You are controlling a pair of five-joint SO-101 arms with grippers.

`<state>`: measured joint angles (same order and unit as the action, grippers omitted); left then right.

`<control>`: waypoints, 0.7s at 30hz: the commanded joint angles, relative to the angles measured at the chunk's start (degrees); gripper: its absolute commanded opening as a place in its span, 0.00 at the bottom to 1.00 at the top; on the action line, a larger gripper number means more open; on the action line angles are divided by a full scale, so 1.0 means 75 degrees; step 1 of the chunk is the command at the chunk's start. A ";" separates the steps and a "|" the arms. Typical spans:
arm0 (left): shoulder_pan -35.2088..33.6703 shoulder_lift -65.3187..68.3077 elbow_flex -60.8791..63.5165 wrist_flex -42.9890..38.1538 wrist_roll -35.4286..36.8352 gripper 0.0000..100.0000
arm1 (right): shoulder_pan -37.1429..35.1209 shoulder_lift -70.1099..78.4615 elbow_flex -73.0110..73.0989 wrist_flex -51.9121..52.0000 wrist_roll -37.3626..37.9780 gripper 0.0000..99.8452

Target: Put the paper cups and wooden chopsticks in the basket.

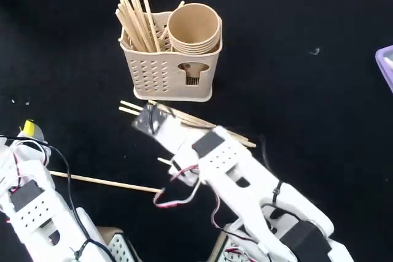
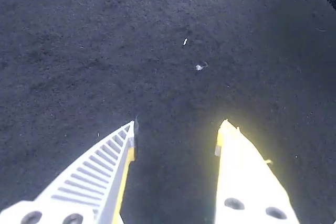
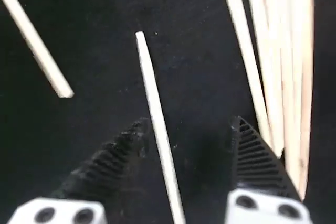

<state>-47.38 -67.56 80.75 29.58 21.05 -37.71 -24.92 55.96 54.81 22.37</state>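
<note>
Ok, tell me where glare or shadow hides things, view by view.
High view: black table swallows shadows. Left wrist view: the left claw has one finger glaring nearly white. Right wrist view: chopsticks glare pale; the black right claw merges into the table.

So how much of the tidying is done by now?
Done: the paper cups and several chopsticks stand in the basket. In hand: nothing gripped; the right tool is open astride one loose chopstick. Left: that one, the bundle before the basket, and a long one apart.
</note>
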 commanded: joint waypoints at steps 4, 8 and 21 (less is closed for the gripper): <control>0.0053 -0.0105 -0.0041 -0.0070 -0.0059 0.25 | 0.0129 0.0428 0.0264 -0.0656 0.0399 0.24; 0.0053 -0.0105 -0.0041 -0.0070 -0.0059 0.25 | 0.0117 0.1541 -0.0088 -0.0914 0.0410 0.24; 0.0029 -0.0105 -0.0041 -0.0082 -0.0059 0.25 | 0.0117 0.2233 -0.1377 -0.0176 0.0692 0.01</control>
<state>-47.38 -67.56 80.75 29.58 21.05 -36.48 -4.97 47.34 51.56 27.03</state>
